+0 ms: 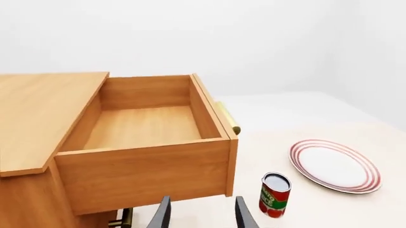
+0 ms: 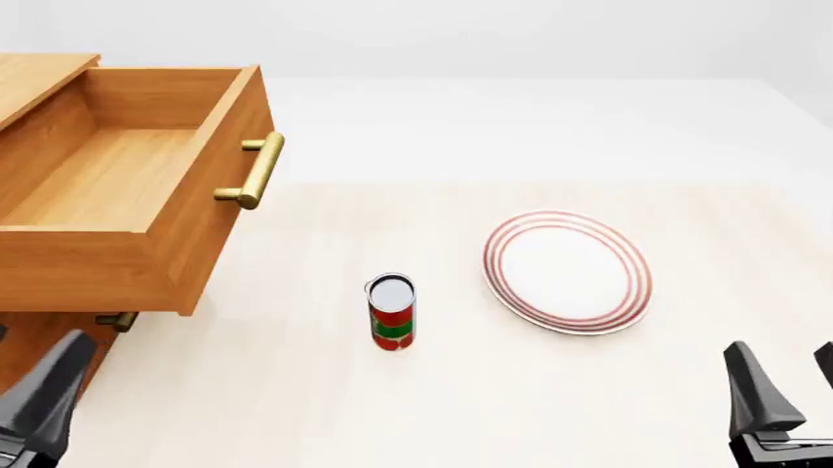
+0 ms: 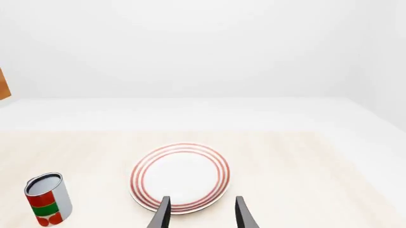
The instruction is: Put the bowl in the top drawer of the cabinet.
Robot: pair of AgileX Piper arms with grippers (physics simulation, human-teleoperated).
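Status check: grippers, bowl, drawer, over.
Left gripper and right gripper open, empty. Top drawer open, empty. Bowl not in view. Can, plate on table.

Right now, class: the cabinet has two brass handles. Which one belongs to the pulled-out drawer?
The long bar handle on the open top drawer; the lower handle peeks out beneath, on a closed front.

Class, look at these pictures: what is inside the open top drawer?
The top drawer shows only its bare wooden floor and walls; no bowl lies in it. In the front view its near wall covers a strip of floor, but the left wrist view shows that strip bare too.
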